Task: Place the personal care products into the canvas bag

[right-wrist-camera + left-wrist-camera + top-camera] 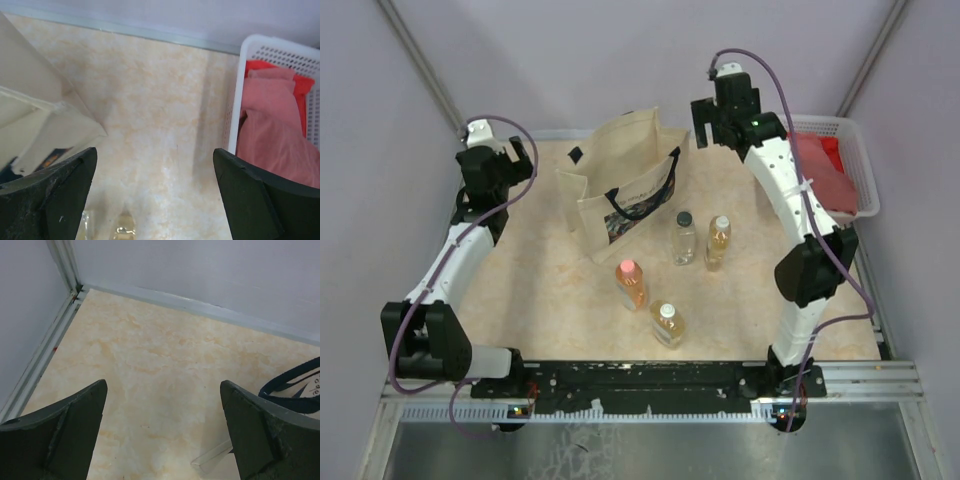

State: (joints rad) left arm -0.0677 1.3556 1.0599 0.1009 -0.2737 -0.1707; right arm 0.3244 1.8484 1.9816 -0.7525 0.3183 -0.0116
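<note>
Beige canvas bag [620, 185], navy handles, apparently open. Four small clear plastic bottles [684, 238] stand beside it. Left gripper [163, 390] and right gripper [155, 155] flank it, fingers apart.

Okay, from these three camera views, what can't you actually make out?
Inside of the canvas bag: top view, its own walls hide the contents.
Bottle: right wrist view, cut off by the bottom edge; which one is unclear.
Bag print: left wrist view, cropped by the right edge.
White basket: red cloth covers whatever lies beneath.
</note>
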